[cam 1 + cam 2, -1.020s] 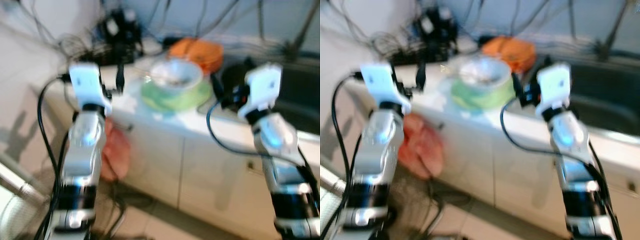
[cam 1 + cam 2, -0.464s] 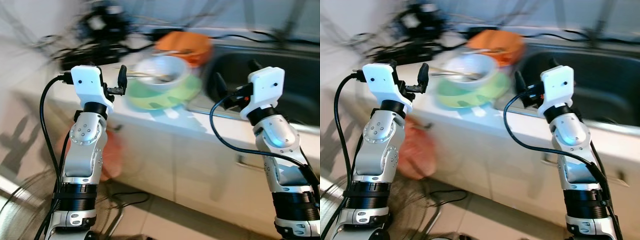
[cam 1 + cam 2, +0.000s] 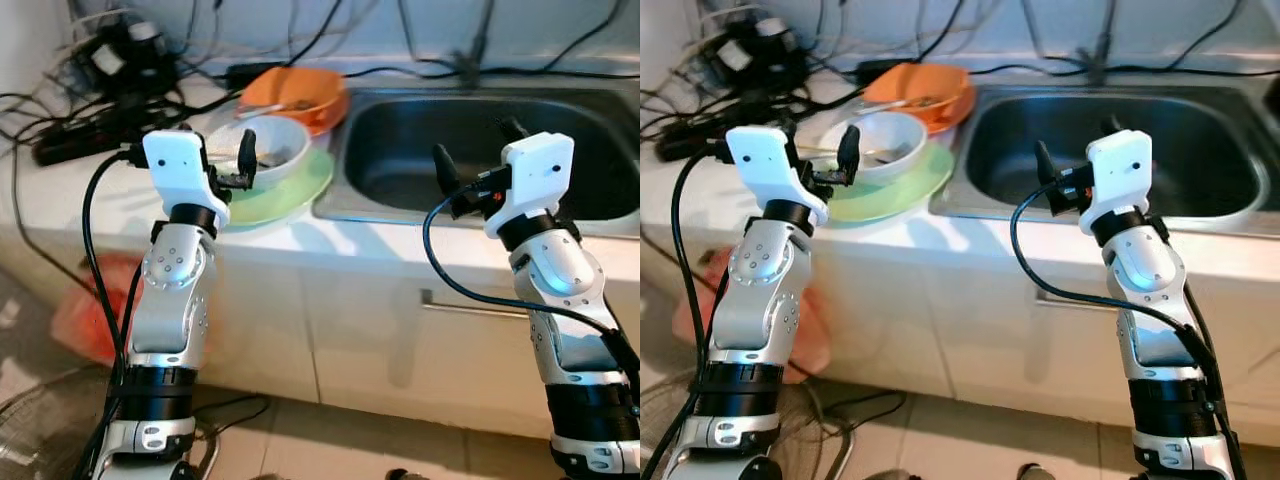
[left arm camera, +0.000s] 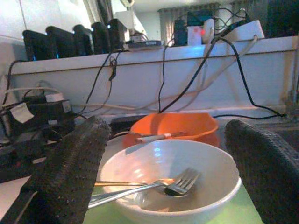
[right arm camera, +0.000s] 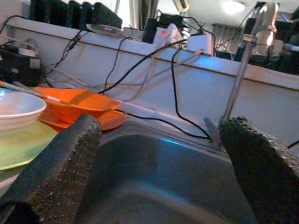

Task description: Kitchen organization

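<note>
A white bowl (image 3: 280, 150) holding a fork (image 4: 182, 179) and a spoon sits on a green plate (image 3: 295, 195) on the white counter. Just behind it an orange bowl (image 3: 295, 92) rests on an orange plate. My left gripper (image 3: 228, 152) hovers open at the counter's front edge, just short of the white bowl, which lies between its fingers (image 4: 74, 158) in the left wrist view. My right gripper (image 3: 475, 150) is open in front of the steel sink (image 3: 455, 150), facing the basin and the faucet (image 5: 243, 70).
Black cables and power strips (image 3: 100, 90) crowd the counter's back left. Below are white cabinet doors with a handle (image 3: 470, 305). A red bag (image 3: 85, 310) hangs against the cabinet front at left, with a fan grille (image 3: 30, 440) at the bottom left corner.
The whole picture has shifted and sharpened: the camera swung right, so the bowls slid left and more of the sink shows. Both arms hold the same raised pose, fingers open.
</note>
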### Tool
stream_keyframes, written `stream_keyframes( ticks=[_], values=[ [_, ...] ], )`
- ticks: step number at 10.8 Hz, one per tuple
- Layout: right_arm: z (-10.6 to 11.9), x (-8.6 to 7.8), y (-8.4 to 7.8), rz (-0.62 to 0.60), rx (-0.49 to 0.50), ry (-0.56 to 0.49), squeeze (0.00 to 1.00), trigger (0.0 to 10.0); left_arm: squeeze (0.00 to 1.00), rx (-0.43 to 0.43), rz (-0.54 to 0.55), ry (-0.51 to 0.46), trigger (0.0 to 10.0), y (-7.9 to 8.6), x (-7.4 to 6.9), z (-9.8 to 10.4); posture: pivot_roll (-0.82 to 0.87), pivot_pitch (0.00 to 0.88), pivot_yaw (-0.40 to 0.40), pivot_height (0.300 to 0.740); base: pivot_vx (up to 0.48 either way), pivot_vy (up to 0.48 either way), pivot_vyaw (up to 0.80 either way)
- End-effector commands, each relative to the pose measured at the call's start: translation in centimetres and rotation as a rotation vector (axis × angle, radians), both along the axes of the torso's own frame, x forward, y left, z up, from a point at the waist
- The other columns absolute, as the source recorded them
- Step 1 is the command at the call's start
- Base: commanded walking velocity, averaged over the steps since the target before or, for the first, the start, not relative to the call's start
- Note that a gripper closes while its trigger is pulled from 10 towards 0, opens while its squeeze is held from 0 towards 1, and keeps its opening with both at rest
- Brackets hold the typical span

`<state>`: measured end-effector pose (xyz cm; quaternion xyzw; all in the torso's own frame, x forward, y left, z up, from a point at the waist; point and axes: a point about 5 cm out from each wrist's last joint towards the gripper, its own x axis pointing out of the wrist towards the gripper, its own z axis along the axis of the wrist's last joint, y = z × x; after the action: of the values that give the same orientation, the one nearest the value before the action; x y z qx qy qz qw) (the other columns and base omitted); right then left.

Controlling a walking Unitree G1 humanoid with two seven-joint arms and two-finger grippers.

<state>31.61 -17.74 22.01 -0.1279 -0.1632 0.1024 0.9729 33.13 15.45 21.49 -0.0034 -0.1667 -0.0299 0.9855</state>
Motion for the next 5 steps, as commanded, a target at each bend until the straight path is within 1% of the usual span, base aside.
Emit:
stream_keyframes(
  ticks=[1, 2, 3, 5],
  values=[
    [0.8, -0.1, 0.3, 0.015, -0.002, -0.031, 0.0, 10.0, 0.0, -0.007, -0.009, -0.014, 10.0, 0.2, 0.1, 0.4, 0.08, 0.02, 0.104, 0.74, 0.0, 0.0, 0.0],
    [0.9, -0.2, 0.3, 0.016, -0.006, -0.034, 0.0, 10.0, 0.0, -0.013, -0.021, -0.029, 10.0, 0.2, 0.0, 0.7, 0.08, 0.02, 0.104, 0.74, 0.0, 0.0, 0.0],
    [1.0, -0.2, 0.3, 0.016, -0.01, -0.038, 0.0, 10.0, 0.0, -0.016, -0.03, -0.043, 10.0, 0.0, -0.1, 1.1, 0.07, 0.02, 0.104, 0.74, 0.364, 0.0, 0.0],
    [1.1, -0.2, 0.3, 0.016, -0.013, -0.046, 0.0, 10.0, 0.0, -0.023, -0.046, -0.07, 10.0, -0.2, -0.1, 1.9, 0.07, 0.02, 0.105, 0.74, 0.437, 0.0, 0.0]
  ],
)
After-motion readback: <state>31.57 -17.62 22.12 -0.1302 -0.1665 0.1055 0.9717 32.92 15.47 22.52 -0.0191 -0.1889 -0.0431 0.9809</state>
